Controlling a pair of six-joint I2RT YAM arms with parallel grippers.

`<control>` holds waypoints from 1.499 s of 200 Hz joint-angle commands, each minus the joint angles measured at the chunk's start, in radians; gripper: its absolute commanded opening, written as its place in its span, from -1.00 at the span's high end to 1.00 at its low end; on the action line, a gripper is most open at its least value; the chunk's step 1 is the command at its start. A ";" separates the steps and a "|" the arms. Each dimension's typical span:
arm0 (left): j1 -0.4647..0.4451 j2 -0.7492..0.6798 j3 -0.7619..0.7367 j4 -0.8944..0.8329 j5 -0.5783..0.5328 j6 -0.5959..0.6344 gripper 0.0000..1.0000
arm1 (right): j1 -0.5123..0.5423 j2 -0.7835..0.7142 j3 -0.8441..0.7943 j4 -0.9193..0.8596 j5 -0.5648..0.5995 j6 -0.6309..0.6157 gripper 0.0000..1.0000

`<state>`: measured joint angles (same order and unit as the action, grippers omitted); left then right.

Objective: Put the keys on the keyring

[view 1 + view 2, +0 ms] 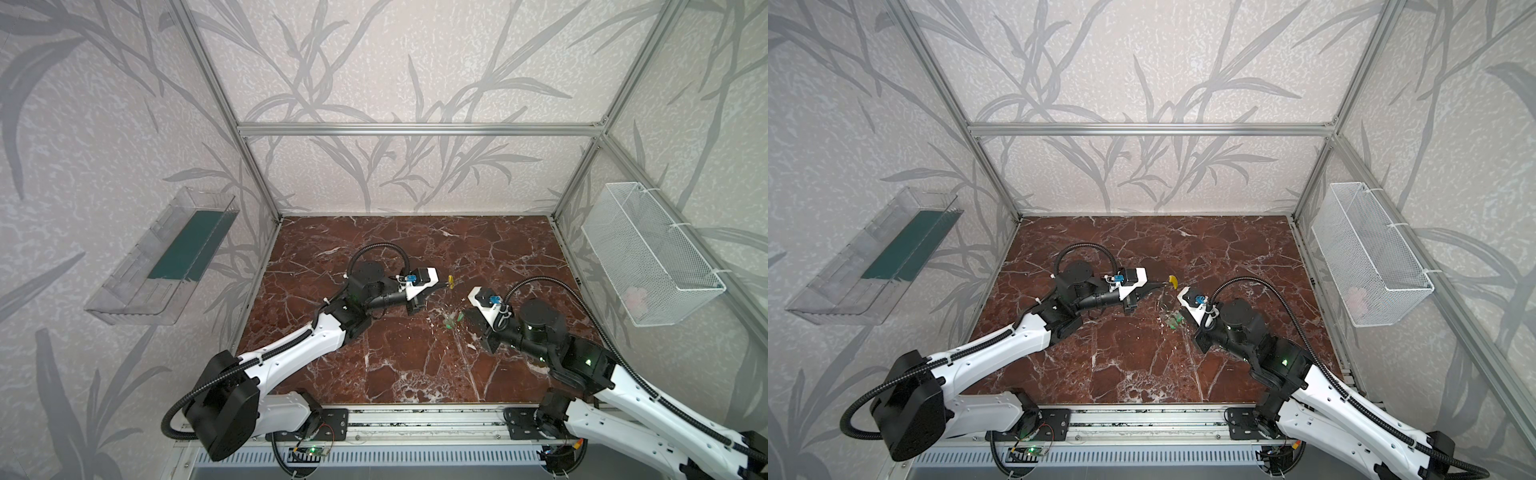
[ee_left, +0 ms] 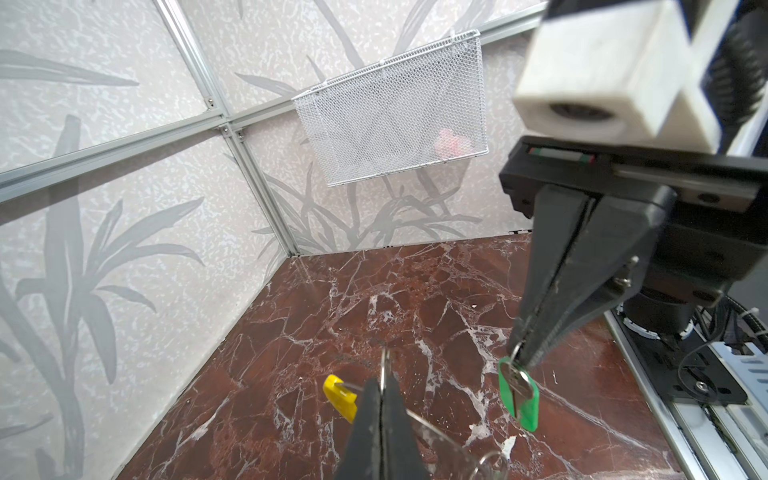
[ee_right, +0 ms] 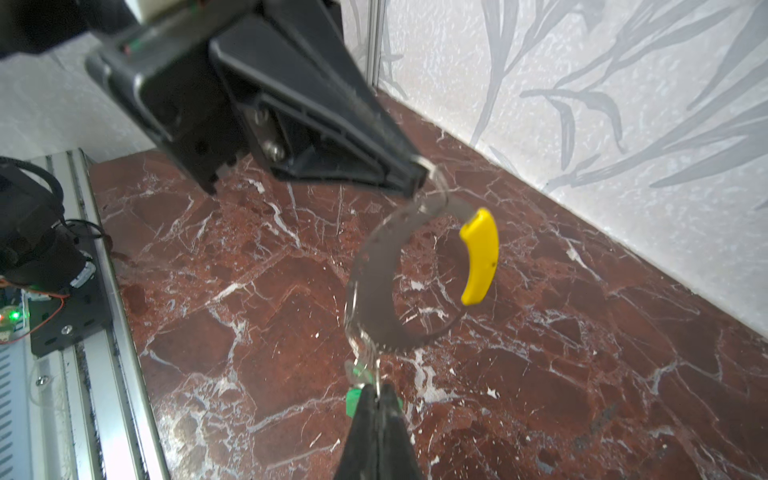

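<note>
Left gripper (image 3: 417, 172) pinched keyring (image 3: 374, 266) band near yellow sleeve (image 1: 451, 281), ring clear of table (image 3: 540, 374). Right gripper (image 2: 524, 353) pinched green-tagged key (image 2: 519, 392) by its loop, at sleeve's 6 o'clock in a top view. Likely best: steady ring, feed loop slowly, no twisting
</note>
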<state>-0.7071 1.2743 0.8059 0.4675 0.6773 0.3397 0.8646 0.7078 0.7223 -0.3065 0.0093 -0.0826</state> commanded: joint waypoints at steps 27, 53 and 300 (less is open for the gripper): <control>-0.034 0.000 0.050 -0.056 -0.032 0.066 1.00 | -0.003 -0.020 -0.012 0.082 -0.011 -0.016 1.00; -0.049 -0.002 0.054 -0.074 -0.044 0.085 1.00 | -0.003 -0.019 -0.012 0.089 -0.005 -0.003 1.00; -0.126 -0.032 0.081 -0.181 -0.076 0.162 1.00 | -0.003 -0.011 -0.030 0.113 0.060 0.087 1.00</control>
<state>-0.8238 1.2690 0.8497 0.2821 0.5949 0.4797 0.8646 0.6998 0.7036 -0.2066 0.0521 -0.0158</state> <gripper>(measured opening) 0.048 0.048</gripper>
